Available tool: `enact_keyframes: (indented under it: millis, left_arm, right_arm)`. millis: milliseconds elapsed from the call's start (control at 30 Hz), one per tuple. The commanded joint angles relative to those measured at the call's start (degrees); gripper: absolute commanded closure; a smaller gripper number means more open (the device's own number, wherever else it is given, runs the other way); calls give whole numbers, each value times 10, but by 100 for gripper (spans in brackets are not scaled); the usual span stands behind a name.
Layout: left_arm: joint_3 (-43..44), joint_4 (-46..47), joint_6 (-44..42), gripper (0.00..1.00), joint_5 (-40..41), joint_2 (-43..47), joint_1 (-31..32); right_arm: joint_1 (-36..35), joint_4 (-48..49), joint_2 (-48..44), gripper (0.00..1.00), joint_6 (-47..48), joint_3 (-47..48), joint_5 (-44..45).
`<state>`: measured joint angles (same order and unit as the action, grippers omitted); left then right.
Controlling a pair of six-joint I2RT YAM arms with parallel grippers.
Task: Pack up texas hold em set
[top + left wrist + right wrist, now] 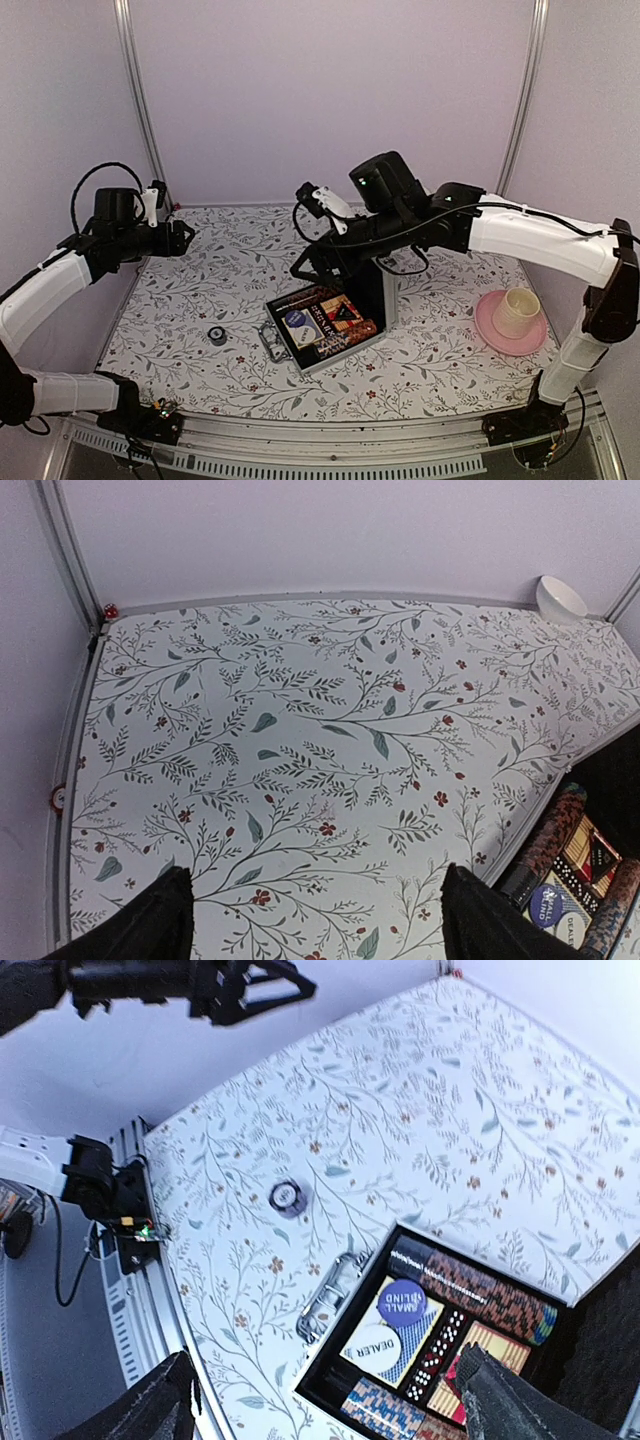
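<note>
The silver briefcase [312,364] lies open at the table's middle, its black lid [376,291] upright. Inside are chip rows [490,1295], a blue deck [395,1335] with round "Dealer" and "Small Blind" discs on it, dice and a red deck [485,1355]. A small black round button [216,335] lies on the cloth left of the case, also in the right wrist view [286,1196]. My right gripper [318,268] hovers open and empty above the case's left part [330,1410]. My left gripper [185,238] is open and empty, high at the far left [320,920].
A cream cup on a pink plate [512,318] stands at the right. A small white bowl [560,598] sits by the back wall. The case's metal handle [272,342] sticks out to its left. Metal frame posts stand at the back corners.
</note>
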<state>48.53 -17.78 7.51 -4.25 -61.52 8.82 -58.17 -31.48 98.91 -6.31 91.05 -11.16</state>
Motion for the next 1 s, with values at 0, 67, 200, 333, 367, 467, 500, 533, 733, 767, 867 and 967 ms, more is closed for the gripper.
enact_keyframes:
  millis: [0, 67, 200, 333, 367, 467, 500, 533, 733, 767, 867, 967]
  left_arm:
    - [-7, 13, -2, 16, -19, -11, 1]
    - [4, -4, 6, 20, -8, -25, 28]
    - [2, -18, 39, 20, 32, -36, 101]
    - [-38, -18, 120, 21, -9, -41, 109]
    - [-48, -21, 132, 22, -17, -42, 110]
    - [-79, -33, 177, 22, -36, -47, 124]
    - [-87, -40, 191, 22, -44, -51, 127]
    - [-94, -48, 208, 22, -52, -57, 133]
    - [-112, -107, 251, 23, -58, -88, 179]
    - [-114, -112, 256, 23, -57, -89, 186]
    - [-120, -121, 267, 23, -51, -97, 202]
    - [-112, -148, 272, 23, -7, -116, 216]
  right_arm:
    - [5, 60, -68, 8, 8, -21, -13]
    - [22, 68, -91, 6, -11, -30, 28]
    - [104, 68, -139, 5, -67, -72, 65]
    - [221, 65, -189, 3, -93, -124, 73]
    - [251, 64, -197, 2, -97, -134, 70]
    - [315, 65, -211, 1, -106, -166, 70]
    - [331, 64, -212, 1, -111, -178, 71]
    - [345, 66, -213, 1, -115, -193, 70]
    - [372, 113, -220, 1, -151, -293, 56]
    - [373, 119, -220, 2, -154, -303, 55]
    - [376, 131, -222, 1, -161, -324, 58]
    - [377, 137, -224, 2, -161, -331, 58]
